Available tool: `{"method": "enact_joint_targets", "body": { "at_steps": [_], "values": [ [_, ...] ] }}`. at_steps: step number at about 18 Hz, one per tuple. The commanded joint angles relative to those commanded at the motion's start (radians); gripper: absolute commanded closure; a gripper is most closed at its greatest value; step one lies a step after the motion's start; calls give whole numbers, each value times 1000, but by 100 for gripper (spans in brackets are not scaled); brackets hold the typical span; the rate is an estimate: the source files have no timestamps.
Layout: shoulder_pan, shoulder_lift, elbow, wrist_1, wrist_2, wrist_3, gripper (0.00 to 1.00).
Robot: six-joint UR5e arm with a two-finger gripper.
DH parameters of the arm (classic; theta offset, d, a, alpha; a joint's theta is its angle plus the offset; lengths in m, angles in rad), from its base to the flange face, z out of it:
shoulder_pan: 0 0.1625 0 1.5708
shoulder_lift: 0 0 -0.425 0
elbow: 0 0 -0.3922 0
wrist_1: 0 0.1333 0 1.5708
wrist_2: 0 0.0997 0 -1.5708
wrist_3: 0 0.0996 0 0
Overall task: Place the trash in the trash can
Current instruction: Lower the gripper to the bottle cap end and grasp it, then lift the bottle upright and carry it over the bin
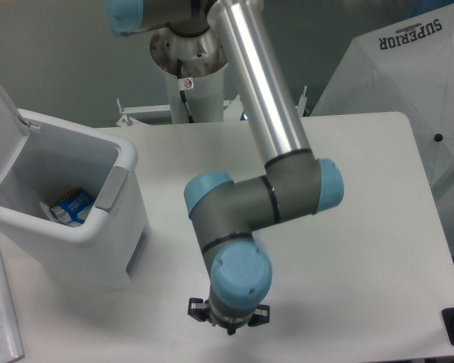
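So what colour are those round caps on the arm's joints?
Light blue caps on grey joints, clear in the fixed camera view.

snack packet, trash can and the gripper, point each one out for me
snack packet [74, 205]: fixed camera view, on its blue face inside the bin.
trash can [126, 157]: fixed camera view, on the rounded front rim.
gripper [228, 315]: fixed camera view, below the blue wrist cap, fingers mostly hidden.
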Motion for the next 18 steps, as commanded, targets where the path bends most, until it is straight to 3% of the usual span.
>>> {"method": "enact_joint_targets", "body": {
  "at_steps": [6, 9, 13, 18],
  "values": [
    [77, 146, 8, 55, -224, 2, 86],
    [91, 199, 8, 115, -340, -2, 86],
    [111, 249, 8, 202, -512, -12, 86],
    [124, 293, 2, 226, -701, -18, 86]
  ]
}}
